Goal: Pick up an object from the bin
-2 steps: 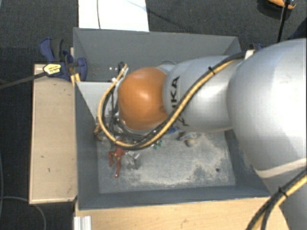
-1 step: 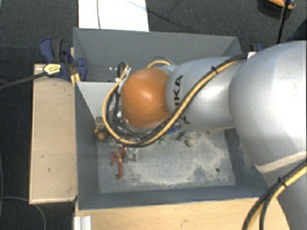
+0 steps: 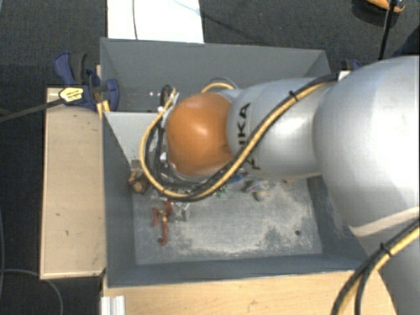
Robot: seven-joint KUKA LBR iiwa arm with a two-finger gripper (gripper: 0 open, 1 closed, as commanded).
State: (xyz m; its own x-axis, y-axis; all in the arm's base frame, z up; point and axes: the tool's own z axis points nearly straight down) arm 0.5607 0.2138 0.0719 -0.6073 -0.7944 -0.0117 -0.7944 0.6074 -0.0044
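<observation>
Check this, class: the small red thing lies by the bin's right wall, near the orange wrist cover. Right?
Not quite. The camera view shows the small red thing by the bin's left wall, near the orange wrist cover.

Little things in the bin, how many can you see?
3. A brown lump against the left wall of the bin, a reddish piece on the floor just below it, and a pale bit at the edge of the arm. The arm may hide more.

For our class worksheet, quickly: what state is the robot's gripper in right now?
Gripper: cannot be told; the arm's round orange wrist cover sits over it, low in the grey metal bin.
</observation>
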